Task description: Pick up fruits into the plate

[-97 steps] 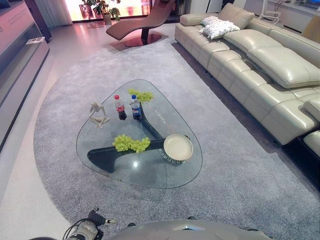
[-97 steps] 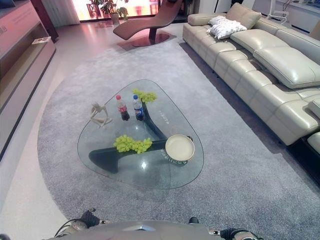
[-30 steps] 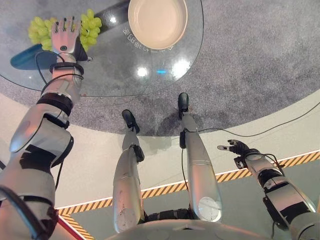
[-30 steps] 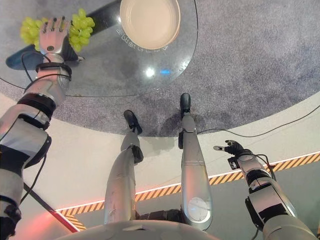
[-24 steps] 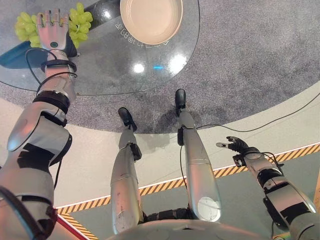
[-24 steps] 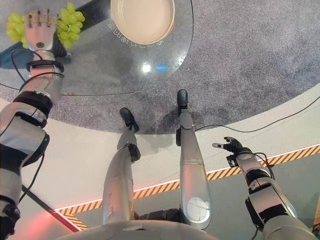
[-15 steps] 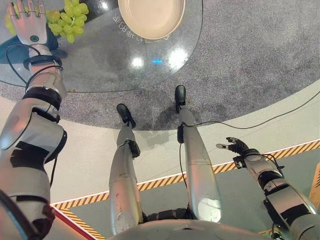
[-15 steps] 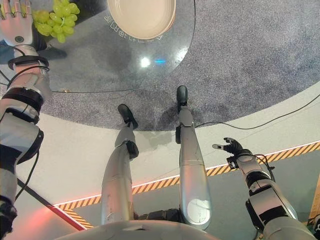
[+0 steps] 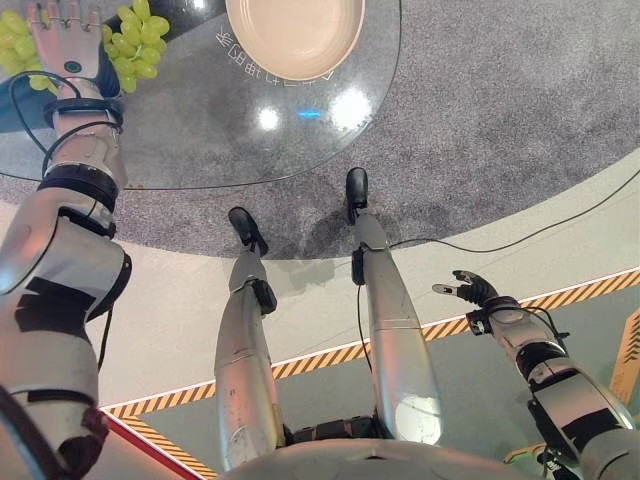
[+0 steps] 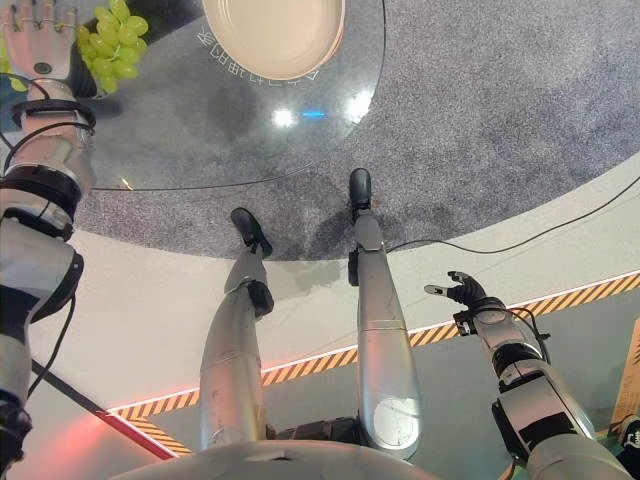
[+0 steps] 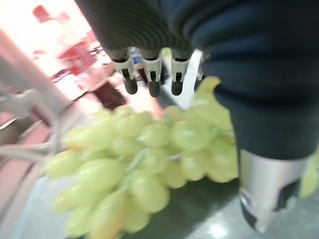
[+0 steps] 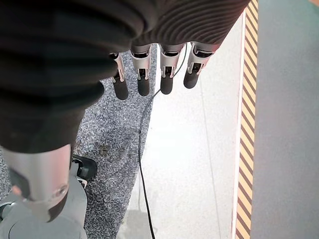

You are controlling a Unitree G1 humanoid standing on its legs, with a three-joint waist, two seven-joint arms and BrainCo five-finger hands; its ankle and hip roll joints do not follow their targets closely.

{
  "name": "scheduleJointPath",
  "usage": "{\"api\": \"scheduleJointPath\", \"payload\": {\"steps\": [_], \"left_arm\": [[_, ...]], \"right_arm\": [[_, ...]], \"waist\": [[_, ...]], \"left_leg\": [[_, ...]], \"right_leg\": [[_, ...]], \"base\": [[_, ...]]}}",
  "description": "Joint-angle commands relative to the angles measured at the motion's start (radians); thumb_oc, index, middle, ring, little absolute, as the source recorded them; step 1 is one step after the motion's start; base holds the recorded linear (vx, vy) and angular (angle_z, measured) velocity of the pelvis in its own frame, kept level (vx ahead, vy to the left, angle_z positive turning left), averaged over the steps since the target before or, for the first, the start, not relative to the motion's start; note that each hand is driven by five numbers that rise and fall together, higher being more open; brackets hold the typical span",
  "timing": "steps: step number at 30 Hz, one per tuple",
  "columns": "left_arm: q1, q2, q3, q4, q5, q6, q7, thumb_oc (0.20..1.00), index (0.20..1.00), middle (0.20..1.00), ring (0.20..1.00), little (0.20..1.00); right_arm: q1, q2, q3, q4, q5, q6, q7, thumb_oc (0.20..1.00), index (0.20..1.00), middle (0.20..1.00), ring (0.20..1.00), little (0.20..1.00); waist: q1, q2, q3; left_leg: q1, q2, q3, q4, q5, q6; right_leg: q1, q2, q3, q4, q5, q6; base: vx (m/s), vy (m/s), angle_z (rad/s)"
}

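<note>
A bunch of green grapes [image 9: 135, 40] lies on the glass table [image 9: 200, 120] at the far left. My left hand [image 9: 65, 35] is stretched out over its left part, open, with straight fingers [image 11: 149, 74] above the grapes [image 11: 144, 164] and the thumb [image 11: 269, 184] off to one side. Whether the hand touches the fruit is unclear. The cream plate [image 9: 295, 30] sits empty on the glass to the right of the grapes. My right hand [image 9: 470, 293] hangs low at the right over the floor, open, its fingers [image 12: 154, 74] relaxed and holding nothing.
The table's curved near edge runs just ahead of me, over a grey rug [image 9: 500, 100]. A yellow-and-black striped tape line [image 9: 580, 290] crosses the floor under the right hand.
Since the earliest frames the view has swung down from far away to the table's near edge. Over the last second the left hand stayed spread over the grapes, drifting a little across them.
</note>
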Motion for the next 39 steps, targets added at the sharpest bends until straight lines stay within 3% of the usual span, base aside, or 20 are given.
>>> {"api": "scheduleJointPath", "payload": {"steps": [1,4,9,10,12,14,18,19,20,21,22,29,32,34,37,39], "left_arm": [[-0.029,0.064,-0.053,0.015,0.041,-0.071,-0.074,1.0,1.0,1.0,1.0,1.0],[-0.028,0.071,-0.108,-0.009,0.033,-0.137,-0.172,1.0,1.0,1.0,1.0,1.0],[-0.026,0.077,-0.155,-0.029,0.012,-0.161,-0.283,1.0,1.0,1.0,1.0,1.0],[-0.021,0.08,-0.169,-0.033,-0.01,-0.171,-0.361,1.0,1.0,1.0,1.0,1.0],[-0.009,0.082,-0.175,-0.04,-0.025,-0.17,-0.413,1.0,1.0,1.0,1.0,1.0],[0.027,0.083,-0.164,-0.045,-0.078,-0.114,-0.48,1.0,1.0,1.0,1.0,1.0],[0.057,0.077,-0.129,-0.023,-0.144,-0.036,-0.473,1.0,1.0,1.0,1.0,1.0],[0.071,0.071,-0.098,-0.001,-0.164,0.001,-0.466,0.727,0.727,0.727,0.727,0.727],[0.075,0.069,-0.091,0.007,-0.169,0.007,-0.461,0.573,0.573,0.573,0.573,0.573],[0.081,0.068,-0.082,0.017,-0.175,0.01,-0.451,0.482,0.482,0.482,0.482,0.482],[0.089,0.065,-0.069,0.027,-0.172,0.016,-0.437,0.2,0.2,0.2,0.2,0.2],[0.117,0.044,-0.014,0.089,-0.082,0.044,-0.344,0.2,0.2,0.2,0.2,0.2],[0.148,0.041,-0.014,0.116,0.133,0.064,-0.294,0.2,0.2,0.2,0.2,0.2],[0.177,0.039,-0.009,0.119,0.201,0.063,-0.256,0.2,0.2,0.2,0.2,0.2],[0.213,0.029,0.005,0.11,0.179,0.068,-0.213,0.2,0.2,0.2,0.2,0.2],[0.254,0.019,0.022,0.093,0.071,0.066,-0.166,0.2,0.2,0.2,0.2,0.2]], "right_arm": [[0.115,-0.06,0.01,-0.039,0.02,0.01,-0.005,1.0,1.0,1.0,1.0,1.0],[0.115,-0.079,0.003,-0.056,0.015,0.016,-0.001,1.0,1.0,1.0,1.0,1.0],[0.118,-0.095,-0.003,-0.071,0.016,0.004,0.008,1.0,1.0,1.0,1.0,1.0],[0.117,-0.103,-0.006,-0.079,0.017,0.002,0.011,1.0,1.0,1.0,1.0,1.0],[0.118,-0.108,-0.007,-0.091,0.02,0.004,0.01,1.0,1.0,1.0,1.0,1.0],[0.122,-0.113,-0.007,-0.124,0.031,0.009,-0.002,1.0,1.0,1.0,1.0,1.0],[0.117,-0.117,-0.007,-0.142,0.039,0.003,-0.009,1.0,1.0,1.0,1.0,1.0],[0.116,-0.116,-0.011,-0.153,0.051,-0.005,-0.019,1.0,1.0,1.0,1.0,1.0],[0.115,-0.116,-0.011,-0.157,0.056,-0.006,-0.022,1.0,1.0,1.0,1.0,1.0],[0.116,-0.115,-0.012,-0.164,0.062,-0.005,-0.026,1.0,1.0,1.0,1.0,1.0],[0.116,-0.112,-0.012,-0.172,0.066,-0.006,-0.033,1.0,1.0,1.0,1.0,1.0],[0.107,-0.106,-0.013,-0.207,0.083,-0.008,-0.062,1.0,1.0,1.0,1.0,1.0],[0.102,-0.102,-0.011,-0.213,0.099,-0.018,-0.068,1.0,1.0,1.0,1.0,1.0],[0.099,-0.098,-0.008,-0.223,0.11,-0.027,-0.076,1.0,1.0,1.0,1.0,1.0],[0.098,-0.092,-0.005,-0.24,0.117,-0.029,-0.085,1.0,1.0,1.0,1.0,1.0],[0.1,-0.087,-0.003,-0.261,0.111,-0.028,-0.089,1.0,1.0,1.0,1.0,1.0]], "waist": [[-0.012,-0.029,-0.02],[-0.019,-0.019,-0.02],[-0.025,-0.012,-0.02],[-0.025,-0.01,-0.02],[-0.025,-0.008,-0.02],[-0.025,-0.01,-0.02],[-0.025,-0.017,-0.02],[-0.024,-0.025,-0.02],[-0.025,-0.027,-0.02],[-0.024,-0.03,-0.02],[-0.024,-0.035,-0.02],[-0.023,-0.069,-0.02],[-0.019,-0.08,-0.02],[-0.016,-0.084,-0.02],[-0.01,-0.087,-0.02],[-0.005,-0.089,-0.02]], "left_leg": [[-0.071,-0.066,-0.003,0.159,-0.152,-0.012],[-0.065,-0.068,0.009,0.155,-0.152,-0.011],[-0.06,-0.068,0.019,0.157,-0.154,-0.009],[-0.059,-0.068,0.023,0.158,-0.154,-0.01],[-0.058,-0.068,0.024,0.16,-0.155,-0.01],[-0.054,-0.068,0.026,0.159,-0.155,-0.01],[-0.043,-0.066,0.028,0.144,-0.15,-0.011],[-0.038,-0.065,0.027,0.135,-0.147,-0.013],[-0.038,-0.065,0.027,0.134,-0.146,-0.013],[-0.036,-0.065,0.028,0.13,-0.145,-0.014],[-0.033,-0.064,0.028,0.125,-0.144,-0.014],[-0.018,-0.058,0.025,0.107,-0.141,-0.015],[-0.001,-0.058,0.022,0.093,-0.138,-0.014],[0.008,-0.059,0.019,0.088,-0.137,-0.016],[0.023,-0.061,0.018,0.076,-0.135,-0.018],[0.042,-0.063,0.018,0.06,-0.13,-0.02]], "right_leg": [[0.032,0.049,-0.021,0.002,-0.086,0.012],[0.034,0.045,-0.014,-0.006,-0.078,0.017],[0.036,0.04,-0.01,-0.011,-0.072,0.021],[0.037,0.038,-0.012,-0.012,-0.07,0.023],[0.038,0.036,-0.013,-0.013,-0.068,0.024],[0.043,0.037,-0.012,-0.02,-0.063,0.025],[0.054,0.04,-0.013,-0.036,-0.059,0.026],[0.061,0.041,-0.013,-0.047,-0.055,0.027],[0.062,0.041,-0.013,-0.049,-0.054,0.027],[0.064,0.042,-0.013,-0.055,-0.052,0.027],[0.068,0.043,-0.014,-0.061,-0.049,0.028],[0.087,0.053,-0.023,-0.075,-0.043,0.03],[0.104,0.057,-0.027,-0.083,-0.039,0.03],[0.113,0.058,-0.031,-0.088,-0.036,0.03],[0.128,0.057,-0.036,-0.097,-0.036,0.032],[0.146,0.057,-0.039,-0.103,-0.036,0.032]], "base": [[0.01,0.056,0.0],[0.01,0.073,-0.03],[0.0,0.029,-0.03],[0.0,0.0,0.0],[0.0,0.0,0.0],[0.01,-0.001,-0.03],[0.0,-0.013,-0.02],[-0.02,-0.034,0.0],[-0.02,-0.04,0.0],[-0.02,-0.033,0.0],[-0.02,-0.042,0.0],[-0.02,-0.04,0.0],[-0.02,-0.038,0.0],[-0.02,-0.043,-0.04],[-0.01,-0.012,0.0],[-0.06,-0.018,0.0]]}}
